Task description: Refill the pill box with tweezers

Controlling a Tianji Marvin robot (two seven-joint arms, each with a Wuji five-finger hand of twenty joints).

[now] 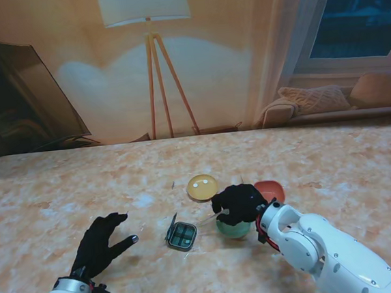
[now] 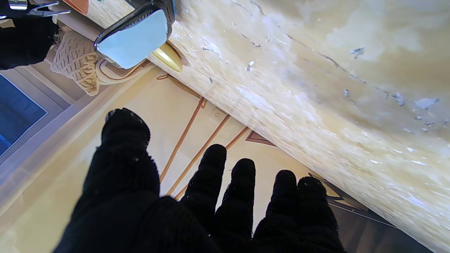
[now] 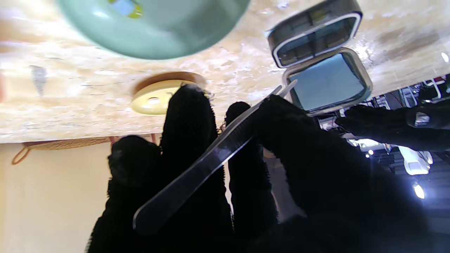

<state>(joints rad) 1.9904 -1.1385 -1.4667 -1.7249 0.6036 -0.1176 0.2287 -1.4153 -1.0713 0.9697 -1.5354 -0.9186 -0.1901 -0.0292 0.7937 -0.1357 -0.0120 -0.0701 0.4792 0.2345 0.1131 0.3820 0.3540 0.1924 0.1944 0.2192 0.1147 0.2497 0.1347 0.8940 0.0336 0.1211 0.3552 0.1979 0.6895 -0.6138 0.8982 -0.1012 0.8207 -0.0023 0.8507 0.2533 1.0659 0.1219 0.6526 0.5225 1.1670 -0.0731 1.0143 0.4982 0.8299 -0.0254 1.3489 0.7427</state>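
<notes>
The dark pill box (image 1: 182, 235) lies open on the table's middle with its lid (image 1: 171, 227) raised toward my left; its compartments (image 3: 314, 33) and mirrored lid (image 3: 330, 82) show in the right wrist view. My right hand (image 1: 239, 203) hovers over the green bowl (image 1: 233, 229), shut on silver tweezers (image 3: 211, 158) whose tips (image 3: 290, 85) point toward the box. My left hand (image 1: 101, 244) hovers open above the table left of the box, fingers spread (image 2: 211, 196). The box lid (image 2: 135, 38) is in the left wrist view too.
A yellow dish (image 1: 202, 187) holding white pills sits just beyond the box. A red dish (image 1: 271, 190) peeks out behind my right hand. The green bowl (image 3: 154, 24) holds a small coloured item. The marble table (image 1: 334, 162) stretches wide around them.
</notes>
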